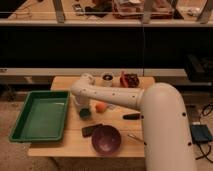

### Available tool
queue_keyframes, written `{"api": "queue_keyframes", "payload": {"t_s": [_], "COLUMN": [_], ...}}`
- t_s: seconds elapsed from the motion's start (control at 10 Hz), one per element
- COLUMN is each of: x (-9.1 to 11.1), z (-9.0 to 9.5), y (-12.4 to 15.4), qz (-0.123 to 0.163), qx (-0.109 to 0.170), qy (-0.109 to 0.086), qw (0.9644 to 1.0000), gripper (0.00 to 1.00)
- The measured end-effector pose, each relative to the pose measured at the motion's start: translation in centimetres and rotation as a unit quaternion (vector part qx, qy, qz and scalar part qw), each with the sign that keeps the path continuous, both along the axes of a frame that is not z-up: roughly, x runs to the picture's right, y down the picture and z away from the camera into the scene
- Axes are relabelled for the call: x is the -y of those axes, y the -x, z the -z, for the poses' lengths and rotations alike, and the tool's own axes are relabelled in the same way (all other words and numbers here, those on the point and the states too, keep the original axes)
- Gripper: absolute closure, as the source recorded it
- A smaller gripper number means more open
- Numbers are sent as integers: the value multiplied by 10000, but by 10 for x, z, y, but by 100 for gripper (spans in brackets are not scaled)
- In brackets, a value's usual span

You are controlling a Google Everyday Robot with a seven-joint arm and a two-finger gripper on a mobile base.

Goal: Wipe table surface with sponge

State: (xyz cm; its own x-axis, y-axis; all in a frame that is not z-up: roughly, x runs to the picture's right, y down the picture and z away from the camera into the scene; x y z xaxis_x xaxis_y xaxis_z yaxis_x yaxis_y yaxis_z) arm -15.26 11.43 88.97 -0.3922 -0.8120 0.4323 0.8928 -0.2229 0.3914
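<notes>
The robot's white arm [120,96] fills the right half of the view: its bulky rounded body rises from the lower right corner, and from there a thick link dotted with small dark holes reaches toward ten o'clock across the worktop [60,145]. The link ends in a rounded elbow near the worktop's far left part, and from that elbow the wrist turns straight down. The gripper [82,106] hangs at the end of it, pointing down at the wood just right of the green tray [40,116]; whether its jaws are open or closed I cannot tell, since they merge with the wrist and the shadow beneath. The sponge [85,113], a small teal block, shows against the tan worktop right below the gripper, at about five o'clock from it, and whether the two touch cannot be made out. An orange fruit [101,106] sits just beside the sponge at two o'clock from it, tucked under the arm's link. A dark brown flat block [92,130] lies at five o'clock from the sponge, nearer the front edge, and a purple bowl [106,140] stands just beside that block at four o'clock, close to the front edge. At the far edge, a small white cup [107,80] and a dark red container [130,80] stand side by side, with the cup on the left.
</notes>
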Motion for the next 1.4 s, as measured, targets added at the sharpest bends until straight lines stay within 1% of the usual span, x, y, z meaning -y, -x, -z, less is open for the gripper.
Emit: {"api": "queue_keyframes", "payload": {"t_s": [0.1, 0.2, 0.4, 0.6, 0.8, 0.9, 1.0, 1.1, 1.2, 1.4], "x": [11, 20, 35, 44, 51, 52, 51, 48, 44, 27], "z": [-2, -6, -20, -25, -25, -25, -24, -22, -21, -10], "y": [-2, -5, -10, -34, -80, -91, -108, -119, -122, -119], "qz": [-103, -172, -332, -579, -926, -988, -1098, -1199, -1215, -1111], "qx": [45, 59, 2, -173, -465, -544, -670, -788, -831, -833], "qy": [-102, -160, -217, -292, -375, -405, -408, -376, -347, -245], "qw": [9999, 9997, 9992, 9977, 9939, 9928, 9908, 9889, 9885, 9900], "gripper": [90, 90, 90, 90, 90, 90, 90, 90, 90, 90]}}
